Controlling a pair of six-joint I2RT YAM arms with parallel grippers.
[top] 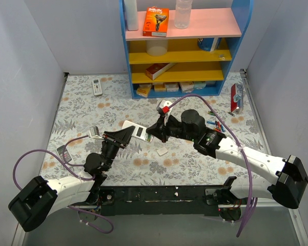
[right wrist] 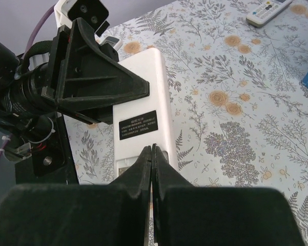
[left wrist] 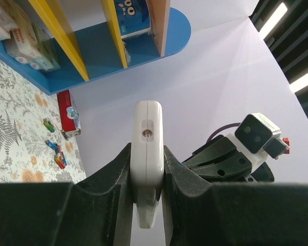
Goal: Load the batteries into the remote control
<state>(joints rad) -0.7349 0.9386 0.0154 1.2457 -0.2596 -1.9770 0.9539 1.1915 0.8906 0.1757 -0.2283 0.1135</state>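
Top external view: you have the remote control [top: 135, 128] held mid-table between both arms, clamped in the left gripper [top: 124, 135]. Its long axis runs left to right, the right end angled slightly toward the bases. Spare batteries [top: 215, 123] lie loose on the table [top: 82, 110], well right of it, near a red pack [top: 236, 97]. A small white piece [top: 162, 151] lies just in front of the remote.

Right wrist view adds what the overhead misses: the plain white back with a black label faces up, and the right gripper [right wrist: 151, 149] has its fingers pressed together, holding nothing, tips at the remote's near end.

Left wrist view shows the remote edge-on, a small round hole in that narrow face.

The shelf unit [top: 133, 61] holds a razor box [top: 156, 21] on its pink top shelf. A second, all-white remote [top: 97, 86] lies far left.
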